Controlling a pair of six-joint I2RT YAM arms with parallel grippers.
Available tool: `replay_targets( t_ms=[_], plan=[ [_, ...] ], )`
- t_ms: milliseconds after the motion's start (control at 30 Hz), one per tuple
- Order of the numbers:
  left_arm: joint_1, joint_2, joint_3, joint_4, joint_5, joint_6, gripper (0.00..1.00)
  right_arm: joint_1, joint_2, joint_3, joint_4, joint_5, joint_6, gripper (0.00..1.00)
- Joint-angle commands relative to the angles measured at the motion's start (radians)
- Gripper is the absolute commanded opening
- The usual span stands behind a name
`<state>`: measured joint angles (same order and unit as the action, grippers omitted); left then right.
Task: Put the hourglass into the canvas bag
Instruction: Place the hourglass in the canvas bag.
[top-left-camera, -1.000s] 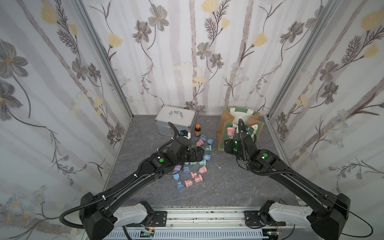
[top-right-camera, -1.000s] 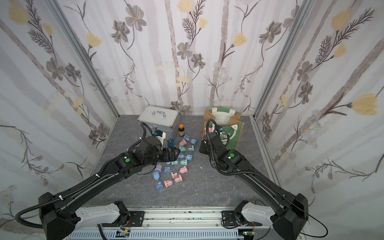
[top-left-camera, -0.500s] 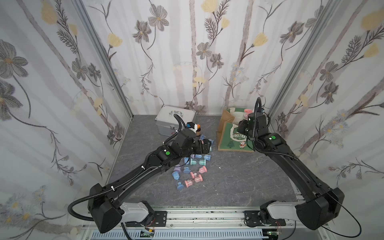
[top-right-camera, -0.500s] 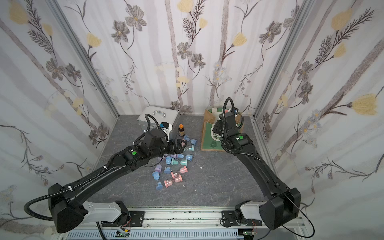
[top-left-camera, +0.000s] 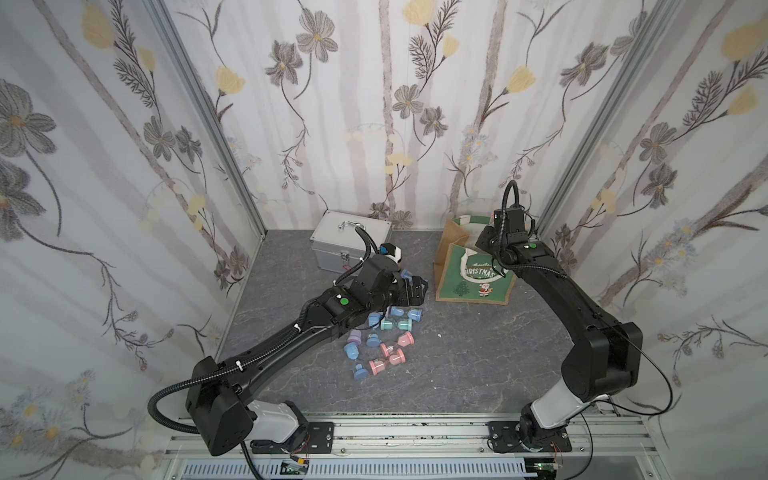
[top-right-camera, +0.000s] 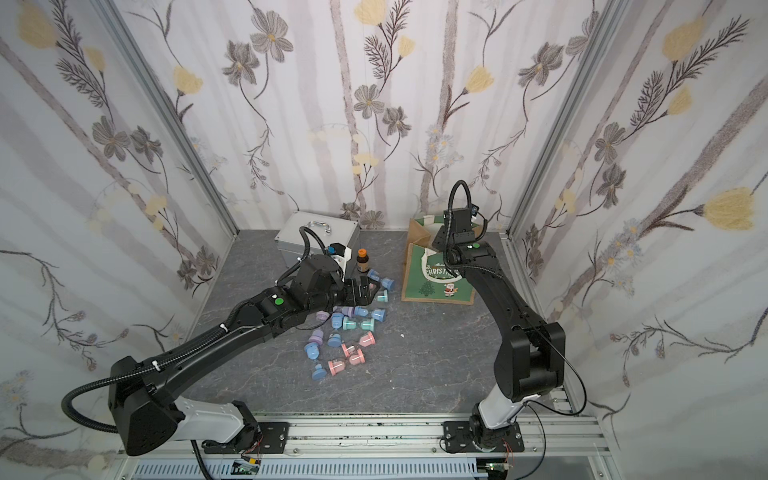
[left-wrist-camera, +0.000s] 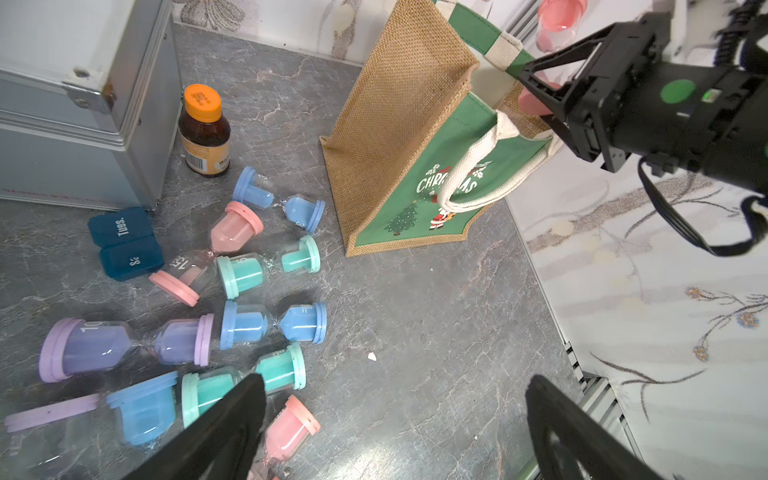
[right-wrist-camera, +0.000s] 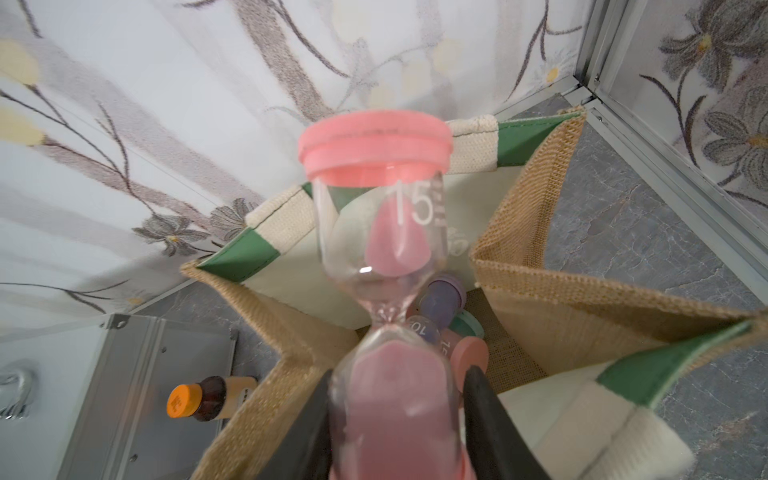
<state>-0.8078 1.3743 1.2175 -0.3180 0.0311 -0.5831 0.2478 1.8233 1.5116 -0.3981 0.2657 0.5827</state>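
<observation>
The canvas bag (top-left-camera: 473, 284) (top-right-camera: 436, 286) (left-wrist-camera: 399, 137) stands at the back right with its mouth open. My right gripper (right-wrist-camera: 397, 390) is shut on the lower bulb of a pink hourglass (right-wrist-camera: 386, 257) (left-wrist-camera: 557, 16) marked 15, held over the bag's mouth. Inside the bag (right-wrist-camera: 519, 291) lie other hourglasses (right-wrist-camera: 442, 299), purple, pink and teal. My left gripper (left-wrist-camera: 395, 386) (top-left-camera: 411, 291) (top-right-camera: 365, 291) is open and holds nothing, hovering at the far end of a pile of loose hourglasses (top-left-camera: 386, 332) (left-wrist-camera: 266, 324) on the floor, left of the bag.
A silver metal case (top-left-camera: 351, 241) (left-wrist-camera: 83, 104) stands at the back, left of the bag. A brown bottle with an orange cap (top-right-camera: 362, 261) (left-wrist-camera: 204, 129) and a dark blue pill box (left-wrist-camera: 124, 241) sit beside it. Wallpapered walls close in behind and right of the bag.
My right arm has carried the pink hourglass up and back from in front of the bag to over its mouth. My left arm has reached farther across the pile toward the bag.
</observation>
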Motion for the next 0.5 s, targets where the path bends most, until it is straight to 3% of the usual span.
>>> replay_targets(
  t_ms=[0,333,467],
  plan=[
    [0.002,0.007,0.008,0.026,0.003,-0.004,1.00,-0.013,0.059,0.049,-0.007,-0.016,-0.015,0.23],
    [0.002,0.045,0.026,0.024,0.001,-0.002,1.00,-0.032,0.210,0.064,-0.053,-0.084,-0.040,0.30],
    [0.002,0.053,0.027,0.023,0.003,-0.003,1.00,-0.033,0.237,0.064,-0.056,-0.092,-0.043,0.38]
  ],
)
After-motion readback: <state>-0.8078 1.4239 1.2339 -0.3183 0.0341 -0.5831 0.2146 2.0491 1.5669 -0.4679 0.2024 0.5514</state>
